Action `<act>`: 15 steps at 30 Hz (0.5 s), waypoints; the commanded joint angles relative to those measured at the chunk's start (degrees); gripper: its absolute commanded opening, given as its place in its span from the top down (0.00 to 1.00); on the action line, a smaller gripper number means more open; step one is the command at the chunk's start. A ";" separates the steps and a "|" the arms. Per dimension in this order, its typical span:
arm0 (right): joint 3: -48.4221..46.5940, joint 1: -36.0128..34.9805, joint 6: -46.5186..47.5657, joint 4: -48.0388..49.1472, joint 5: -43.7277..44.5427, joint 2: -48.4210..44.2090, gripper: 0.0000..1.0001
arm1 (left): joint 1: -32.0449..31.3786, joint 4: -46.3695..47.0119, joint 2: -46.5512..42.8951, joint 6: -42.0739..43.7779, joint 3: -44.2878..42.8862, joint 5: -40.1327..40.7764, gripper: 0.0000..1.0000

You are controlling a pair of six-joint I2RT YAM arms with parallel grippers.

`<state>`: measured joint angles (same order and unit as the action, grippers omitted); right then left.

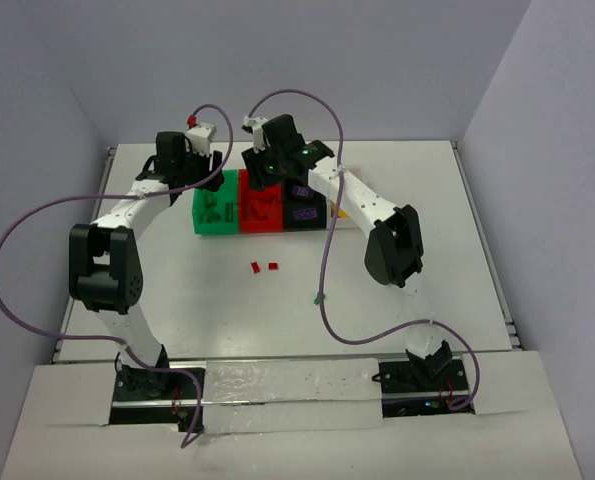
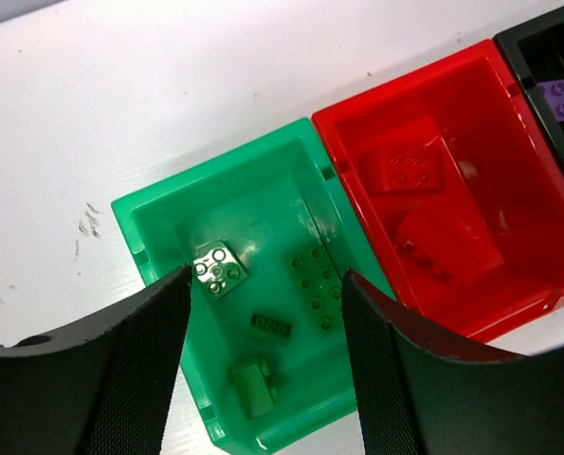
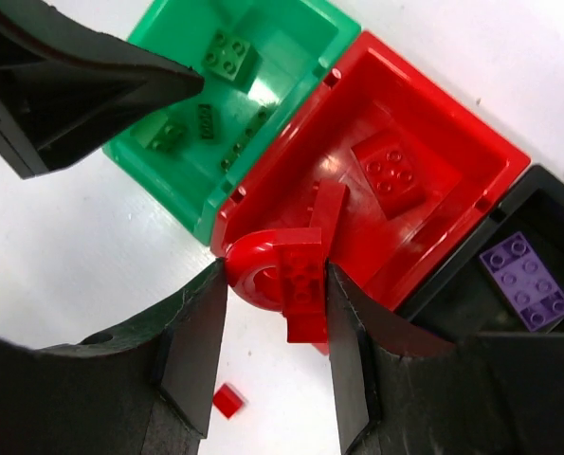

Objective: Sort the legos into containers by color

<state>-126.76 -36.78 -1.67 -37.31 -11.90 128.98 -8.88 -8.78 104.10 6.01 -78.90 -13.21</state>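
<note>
Right gripper [image 3: 274, 280], jaws closed to a narrow gap on a red lego [image 3: 299, 294] — a rounded piece with a plate — held above the inside of the red bin [image 3: 443, 218]. Whether, released here, it would strike the rim or drop clear into the red bin can't be told. Left gripper [image 2: 264, 280], wide open and empty, hovers over the green bin [image 2: 149, 223] — the two heads sit close enough that contact is a risk.
</note>
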 commanded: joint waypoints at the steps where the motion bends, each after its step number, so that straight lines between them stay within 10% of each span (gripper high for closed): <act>1: -2.30 -0.49 -0.12 4.29 0.40 2.58 0.62 | 0.18 0.22 -0.71 -2.32 -5.12 0.43 0.26; 6: -4.27 -0.75 0.54 4.38 1.39 5.97 0.57 | 0.27 -1.78 -3.47 -4.26 -6.87 -1.35 0.23; 15: -3.69 -1.01 0.10 4.71 2.42 6.40 0.07 | 1.90 0.87 -16.36 -4.82 4.85 -11.34 0.10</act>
<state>-128.99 -37.12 -1.39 -34.76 -10.07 137.70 -8.86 -11.14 95.98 3.22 -80.87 -15.86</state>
